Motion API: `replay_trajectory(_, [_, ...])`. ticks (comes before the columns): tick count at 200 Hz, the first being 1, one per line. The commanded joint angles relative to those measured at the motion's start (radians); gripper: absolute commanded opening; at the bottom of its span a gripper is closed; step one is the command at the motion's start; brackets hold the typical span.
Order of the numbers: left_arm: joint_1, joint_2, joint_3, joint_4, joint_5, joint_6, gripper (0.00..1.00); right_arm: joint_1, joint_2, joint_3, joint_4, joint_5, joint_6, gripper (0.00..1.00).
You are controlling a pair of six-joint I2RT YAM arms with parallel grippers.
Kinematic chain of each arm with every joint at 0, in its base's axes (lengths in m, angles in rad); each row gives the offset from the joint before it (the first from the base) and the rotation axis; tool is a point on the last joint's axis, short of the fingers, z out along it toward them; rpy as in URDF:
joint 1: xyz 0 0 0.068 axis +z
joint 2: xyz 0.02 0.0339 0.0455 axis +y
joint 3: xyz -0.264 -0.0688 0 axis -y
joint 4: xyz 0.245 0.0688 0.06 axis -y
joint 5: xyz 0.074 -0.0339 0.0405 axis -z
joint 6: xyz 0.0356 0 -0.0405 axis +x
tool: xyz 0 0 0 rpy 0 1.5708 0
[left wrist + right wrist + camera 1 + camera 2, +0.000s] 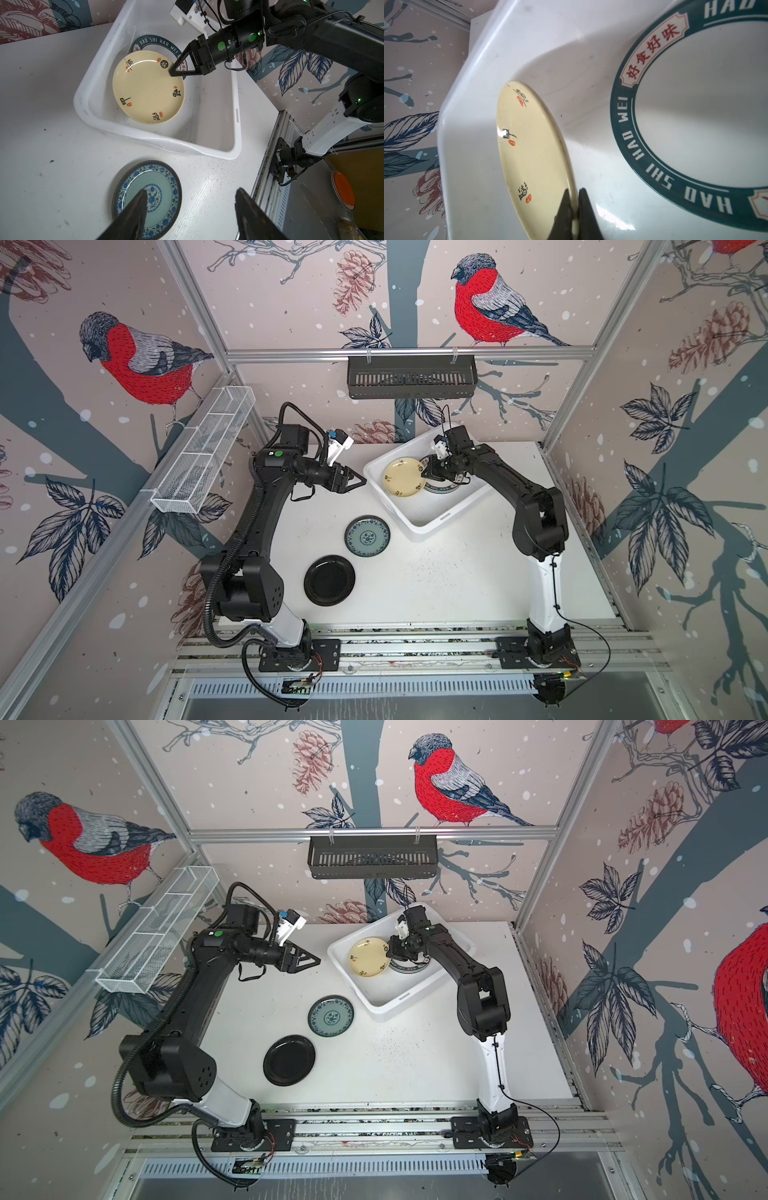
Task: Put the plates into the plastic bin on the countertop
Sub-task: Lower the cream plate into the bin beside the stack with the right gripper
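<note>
The plastic bin (pixel 432 519) (pixel 397 1003) sits askew at the back right of the countertop (pixel 457 572), and two plates are inside it. A white plate with a dark lettered rim (pixel 439 489) (pixel 411 969) lies flat on the bin's floor. In the right wrist view its green band (pixel 623 124) reads HAO SHI HAO WEI in white letters, with red characters in a pale label. Over it, on the side nearer the middle of the table, is the cream-yellow plate (pixel 402 477) (pixel 368 957). It is glossy, with small black brush marks and orange-red seals spaced around its rim (pixel 145 87).

The right gripper (pixel 424 476) (pixel 390 957) has pinched that cream plate by the rim, one finger on each face, jaws nearly together (pixel 574 194). The plate hangs tilted inside the bin, partly overlapping the lettered one (whether its far edge touches the bin's wall I cannot tell).

The left gripper (pixel 362 481) (pixel 316 960) hovers just outside the bin's near-left corner, jaws spread wide and holding nothing (pixel 191 191).

Two plates lie flat on the countertop, apart from each other. The teal patterned plate (pixel 367 537) (pixel 331 1017) has a dark edge, a blue floral band and a small flower medallion, and lies just beside the bin's front corner. The plain black plate (pixel 329 580) (pixel 289 1060) is nearer the left arm's base.

A black slotted rack (pixel 411 377) hangs on the back wall and a white wire mesh tray (pixel 203 452) on the left wall.
</note>
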Motion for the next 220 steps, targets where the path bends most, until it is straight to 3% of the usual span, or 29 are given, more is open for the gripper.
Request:
replay_trajectory(1, [0.003, -0.009, -0.004, -0.019, 0.032, 0.031, 0.67, 0.008, 0.021, 0.023, -0.030, -0.007, -0.024, 0.05])
replay_trajectory(220, [0.002, -0.006, -0.009, -0.011, 0.041, 0.042, 0.67, 0.026, 0.188, 0.123, -0.110, 0.025, -0.033, 0.10])
